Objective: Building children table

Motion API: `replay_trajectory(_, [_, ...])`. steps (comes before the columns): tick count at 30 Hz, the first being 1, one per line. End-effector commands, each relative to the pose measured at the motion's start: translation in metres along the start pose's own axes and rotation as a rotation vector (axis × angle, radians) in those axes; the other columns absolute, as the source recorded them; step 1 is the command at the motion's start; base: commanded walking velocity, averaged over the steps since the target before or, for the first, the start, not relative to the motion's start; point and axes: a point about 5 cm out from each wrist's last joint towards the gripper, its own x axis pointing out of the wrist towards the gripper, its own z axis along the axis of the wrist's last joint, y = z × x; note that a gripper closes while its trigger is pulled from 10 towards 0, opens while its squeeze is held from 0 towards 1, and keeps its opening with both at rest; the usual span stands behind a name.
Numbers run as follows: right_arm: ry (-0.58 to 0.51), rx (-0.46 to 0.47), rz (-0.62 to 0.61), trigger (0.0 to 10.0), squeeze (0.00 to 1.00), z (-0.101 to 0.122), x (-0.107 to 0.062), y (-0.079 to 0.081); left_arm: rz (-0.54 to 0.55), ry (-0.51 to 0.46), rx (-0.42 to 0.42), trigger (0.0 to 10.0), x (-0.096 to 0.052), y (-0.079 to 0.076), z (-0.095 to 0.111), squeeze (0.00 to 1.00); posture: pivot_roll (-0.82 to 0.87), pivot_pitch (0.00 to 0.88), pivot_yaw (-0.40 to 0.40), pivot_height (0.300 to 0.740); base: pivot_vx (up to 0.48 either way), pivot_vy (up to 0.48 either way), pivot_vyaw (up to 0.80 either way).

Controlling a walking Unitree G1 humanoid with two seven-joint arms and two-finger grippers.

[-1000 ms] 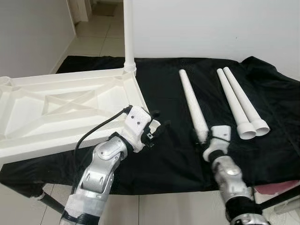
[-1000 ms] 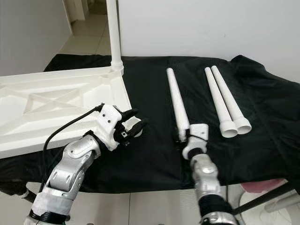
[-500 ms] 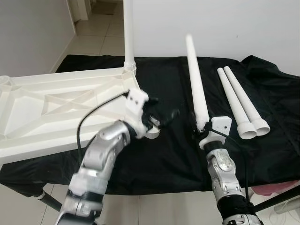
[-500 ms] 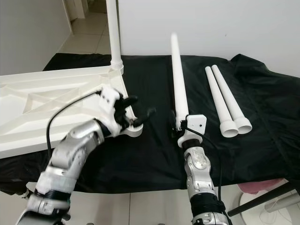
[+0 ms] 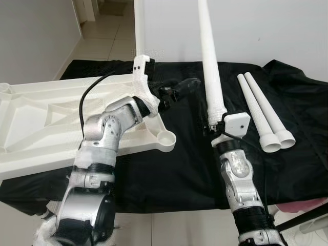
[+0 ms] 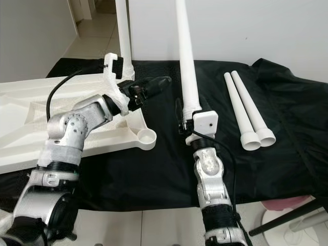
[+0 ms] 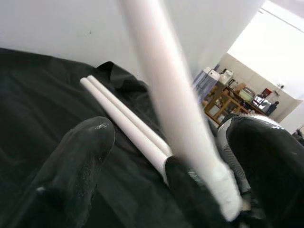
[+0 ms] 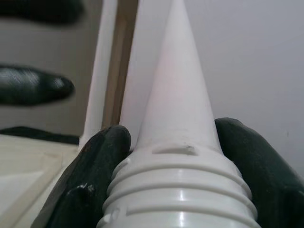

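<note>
Right gripper [image 5: 214, 125] jaws clamp an upright white leg [image 5: 210, 61]; left gripper [image 5: 179, 89] jaws open, seemingly empty.

A black cloth [image 5: 184, 169] spreads over the middle of the frame. At left lies the white plastic table frame [image 5: 56, 118]. The raised leg [image 5: 211, 66], upper centre, is plain white, as are the two legs [image 5: 261, 115] lying at the right. The right hand [image 5: 211, 128] has black fingers under a white housing on a silver arm; the left hand [image 5: 177, 91] shows the same black, white and silver. The wall [image 5: 266, 31] is white, the floor tiles [image 5: 105, 43] pale cream.
</note>
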Motion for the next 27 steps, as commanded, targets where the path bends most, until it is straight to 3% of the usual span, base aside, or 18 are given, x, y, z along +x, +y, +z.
replay_trajectory(1, [-0.085, -0.018, 0.034, 10.0, 0.00, 0.015, 0.009, 0.006, -0.108, 0.013, -0.036, 10.0, 0.005, -0.006, 0.003, 0.00, -0.04, 0.000, -0.012, 0.740, 0.000, 0.000, 0.00])
replay_trajectory(11, [-0.150, -0.031, 0.100, 10.0, 0.00, 0.029, 0.020, 0.020, -0.141, 0.025, -0.061, 10.0, 0.014, -0.008, 0.011, 0.00, -0.05, 0.000, -0.001, 0.740, 0.000, 0.000, 0.00])
replay_trajectory(18, [-0.138, -0.053, 0.160, 10.0, 0.00, 0.025, 0.012, 0.029, -0.157, -0.032, -0.128, 10.0, 0.018, -0.005, 0.034, 0.00, -0.05, 0.000, 0.004, 0.740, 0.000, 0.000, 0.00])
replay_trajectory(21, [-0.120, -0.055, 0.202, 10.0, 0.00, 0.020, 0.004, 0.037, -0.182, -0.093, -0.213, 10.0, 0.014, -0.001, 0.057, 0.00, -0.05, 0.000, 0.010, 0.740, 0.000, 0.000, 0.00])
replay_trajectory(27, [-0.098, -0.048, 0.265, 10.0, 0.00, 0.016, -0.011, 0.050, -0.132, -0.136, -0.213, 10.0, 0.008, 0.009, 0.078, 0.00, -0.05, 0.000, 0.010, 0.740, 0.000, 0.000, 0.00])
